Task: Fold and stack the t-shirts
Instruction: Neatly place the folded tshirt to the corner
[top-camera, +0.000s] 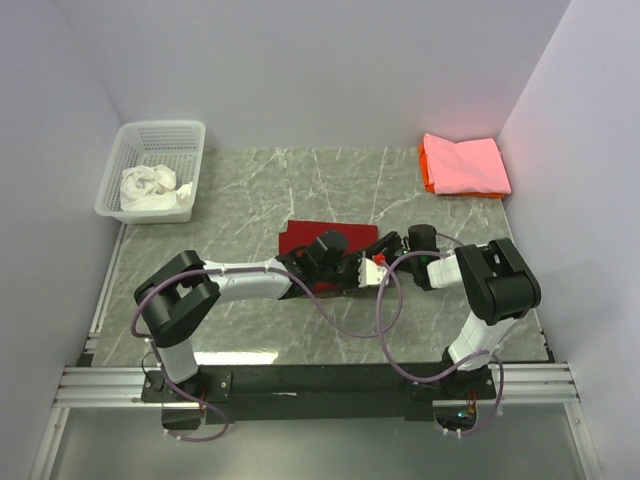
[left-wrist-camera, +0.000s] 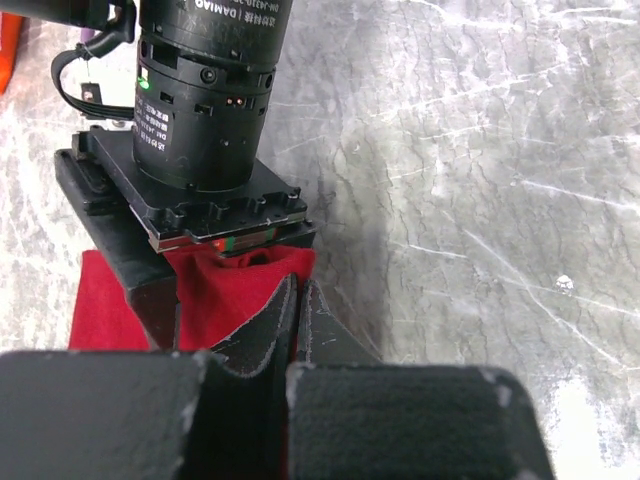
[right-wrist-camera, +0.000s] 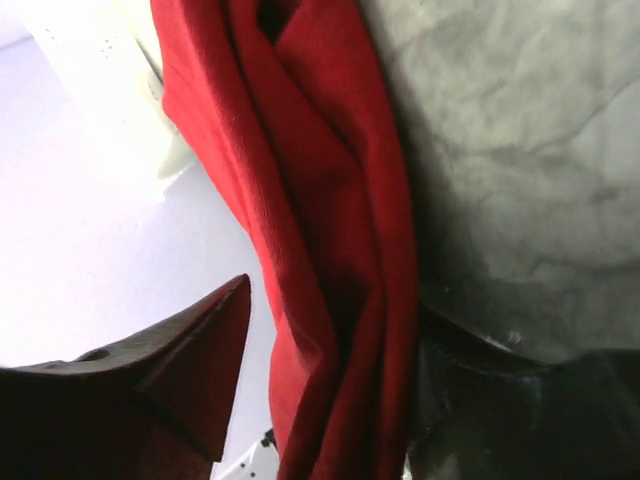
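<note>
Left claw is pressed together on a fold of the deep red cloth t-shirt. Its two dark padded fingers meet in the lower middle of the left wrist view, with a ridge of red fabric pinched up between them. Right claw stands spread, one finger on each side of a hanging, creased band of the same deep red cloth t-shirt. The finger at the lower left of the right wrist view has a pale sliver of gap between it and the fabric. The dark finger at lower right lies against the cloth or very near it, too shadowed to tell which.

Seen from overhead, both arms meet near the centre of the grey marbled surface, the left one from the lower left and the right one from the lower right. Their claws are close together over the lower right edge of the red garment, which otherwise lies mostly flat just above the middle of the frame.

At the upper right of the overhead frame, a folded pink cloth t-shirt lies on an orange cloth t-shirt whose edge shows along its left side. At the upper left, a white plastic lattice basket holds a crumpled white cloth t-shirt.
</note>
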